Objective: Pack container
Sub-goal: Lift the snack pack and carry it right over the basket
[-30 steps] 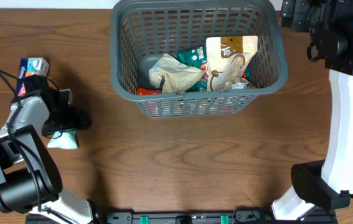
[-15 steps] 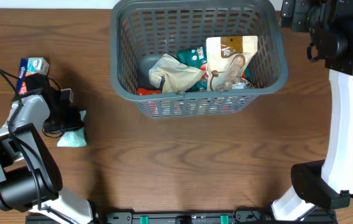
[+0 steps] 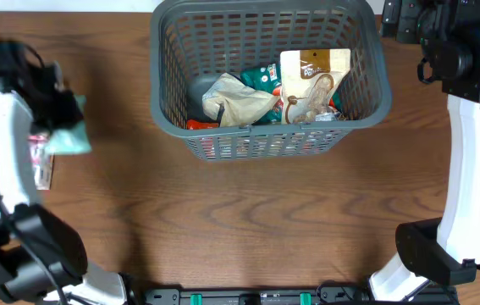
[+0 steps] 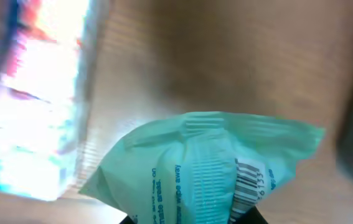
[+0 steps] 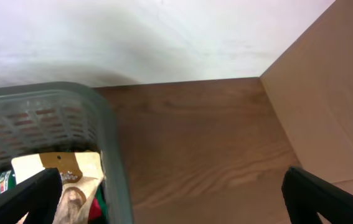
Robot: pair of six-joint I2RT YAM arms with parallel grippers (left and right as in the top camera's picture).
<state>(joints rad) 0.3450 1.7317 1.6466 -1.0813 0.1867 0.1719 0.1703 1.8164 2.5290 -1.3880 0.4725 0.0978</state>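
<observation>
Overhead, the container stands at the far middle of the desk, a big dark grey basket with slotted walls. Inside lie a beige pouch leaning against the right side, a crumpled tan pouch beside it and a green pack partly under both. Red wrappers show from above and through the front slots, and what they are cannot be made out.

At the left edge the left arm is smeared by blur. Its left claw is closed on a mint-green pack that hangs above the desk, well apart from the container. Just beside it a pale strip-shaped packet is half hidden by the white arm. The left wrist view shows the mint-green pack close up, barcode and small print visible but unreadable. Only the dark tips of the fingers show at the bottom edge, pinching its lower end. A white, blue and red package at the left is too blurred to identify, and so is a dark shape at the right edge.

The right wrist view shows the right claw spread wide with nothing between its fingers, over bare desk beside the container's right corner. Its fingers are cut off at the lower corners.
</observation>
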